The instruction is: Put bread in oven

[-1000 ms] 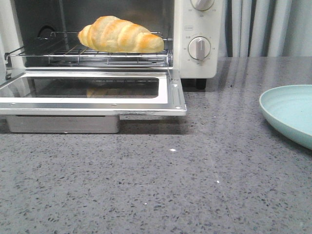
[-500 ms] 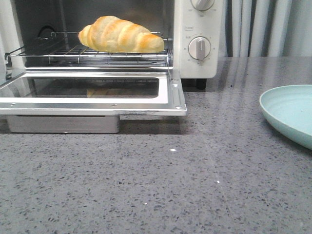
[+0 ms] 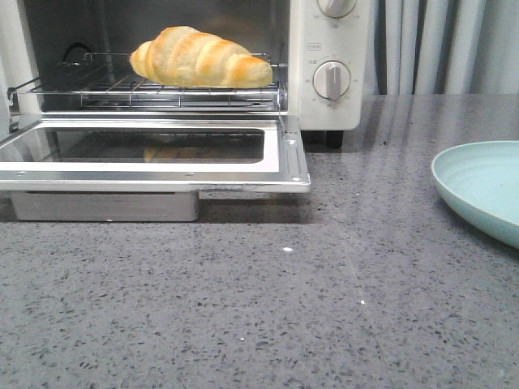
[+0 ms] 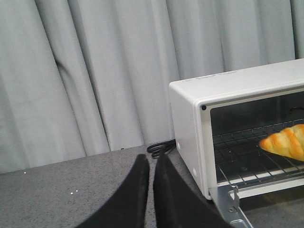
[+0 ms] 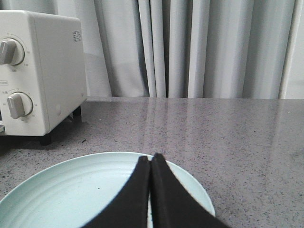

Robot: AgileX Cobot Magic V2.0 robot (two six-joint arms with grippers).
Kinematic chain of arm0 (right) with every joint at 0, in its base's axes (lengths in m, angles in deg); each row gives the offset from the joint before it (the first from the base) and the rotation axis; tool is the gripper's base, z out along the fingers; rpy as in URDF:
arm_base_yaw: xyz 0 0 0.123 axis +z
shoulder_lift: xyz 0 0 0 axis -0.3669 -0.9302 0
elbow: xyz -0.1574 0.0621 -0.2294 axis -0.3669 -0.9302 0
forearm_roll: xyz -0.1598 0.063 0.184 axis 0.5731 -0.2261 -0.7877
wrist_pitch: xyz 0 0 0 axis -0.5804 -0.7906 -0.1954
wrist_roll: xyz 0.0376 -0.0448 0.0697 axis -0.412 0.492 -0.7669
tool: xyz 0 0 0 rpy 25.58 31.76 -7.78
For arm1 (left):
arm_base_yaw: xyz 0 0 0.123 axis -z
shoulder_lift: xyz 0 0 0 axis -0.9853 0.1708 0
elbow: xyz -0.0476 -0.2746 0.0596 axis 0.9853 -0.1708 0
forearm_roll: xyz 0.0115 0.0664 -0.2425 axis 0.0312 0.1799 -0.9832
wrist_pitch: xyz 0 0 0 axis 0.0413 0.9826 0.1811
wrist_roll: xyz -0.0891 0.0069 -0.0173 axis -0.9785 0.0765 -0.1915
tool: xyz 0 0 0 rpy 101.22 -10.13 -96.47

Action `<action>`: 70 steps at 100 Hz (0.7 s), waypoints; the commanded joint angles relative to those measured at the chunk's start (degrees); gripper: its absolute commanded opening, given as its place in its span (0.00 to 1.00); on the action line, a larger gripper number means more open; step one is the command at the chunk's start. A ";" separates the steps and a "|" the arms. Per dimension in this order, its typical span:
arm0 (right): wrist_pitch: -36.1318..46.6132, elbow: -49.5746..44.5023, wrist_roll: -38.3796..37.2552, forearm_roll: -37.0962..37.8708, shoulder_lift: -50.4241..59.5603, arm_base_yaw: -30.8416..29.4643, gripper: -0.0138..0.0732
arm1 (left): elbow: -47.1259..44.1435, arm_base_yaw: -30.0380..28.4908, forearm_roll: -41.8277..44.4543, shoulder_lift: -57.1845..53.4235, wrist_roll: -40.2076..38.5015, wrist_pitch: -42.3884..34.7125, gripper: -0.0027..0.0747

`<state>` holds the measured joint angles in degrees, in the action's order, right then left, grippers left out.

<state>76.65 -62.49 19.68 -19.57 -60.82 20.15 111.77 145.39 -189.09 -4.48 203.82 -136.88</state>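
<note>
The golden bread (image 3: 200, 58) lies on the wire rack (image 3: 146, 91) inside the white oven (image 3: 328, 101), whose glass door (image 3: 154, 150) hangs down flat. From the left wrist the bread's end (image 4: 285, 141) shows on the rack inside the oven (image 4: 190, 123). My left gripper (image 4: 152, 159) is shut and empty, low over the counter beside the oven's outer side. My right gripper (image 5: 151, 157) is shut and empty above the pale green plate (image 5: 71, 190). Neither gripper appears in the front view.
The pale green plate (image 3: 482, 190) sits at the right of the grey speckled counter (image 3: 284, 308). A black power cord (image 4: 161, 148) lies behind the oven. Grey curtains (image 5: 204, 47) hang along the back. The oven knobs (image 3: 332, 79) face forward.
</note>
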 commanded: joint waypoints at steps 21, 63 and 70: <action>4.20 -0.61 0.51 -0.08 1.38 -0.21 0.11 | -1.78 4.82 -0.07 1.15 -10.07 9.52 0.01; 4.20 -0.61 0.51 -0.08 1.38 -0.21 0.11 | -5.58 16.28 -0.07 1.15 -14.46 22.49 0.01; 4.20 -0.61 0.51 -0.08 1.38 -0.21 0.11 | -6.21 16.52 -0.07 1.15 -18.62 19.91 0.01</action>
<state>76.65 -62.49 19.68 -19.57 -60.82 20.15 104.91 161.10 -189.09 -4.48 190.25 -117.96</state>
